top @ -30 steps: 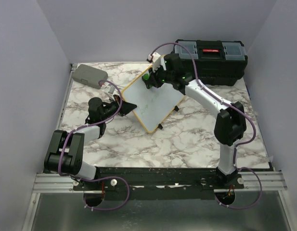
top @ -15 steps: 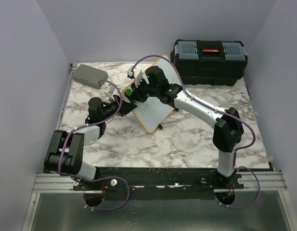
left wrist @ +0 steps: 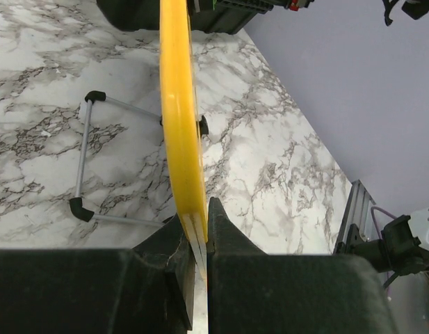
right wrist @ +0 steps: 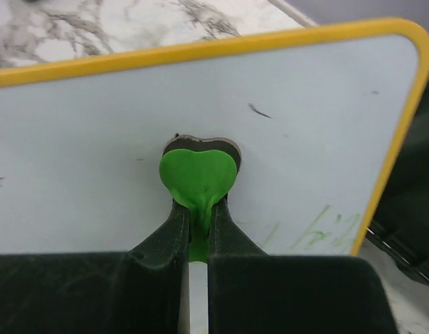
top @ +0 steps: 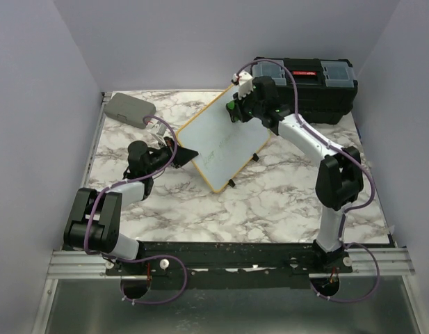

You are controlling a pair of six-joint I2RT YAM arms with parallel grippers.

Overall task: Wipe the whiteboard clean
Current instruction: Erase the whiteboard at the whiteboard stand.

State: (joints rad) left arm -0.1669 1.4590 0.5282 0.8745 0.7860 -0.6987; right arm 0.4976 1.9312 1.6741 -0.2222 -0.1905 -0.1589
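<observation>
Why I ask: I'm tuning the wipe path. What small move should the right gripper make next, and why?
Probably slide the green eraser, pinched in the right gripper and pressed on the whiteboard, toward the faint green writing near the board's corner; the left gripper clamps the frame edge, steadying it.
</observation>
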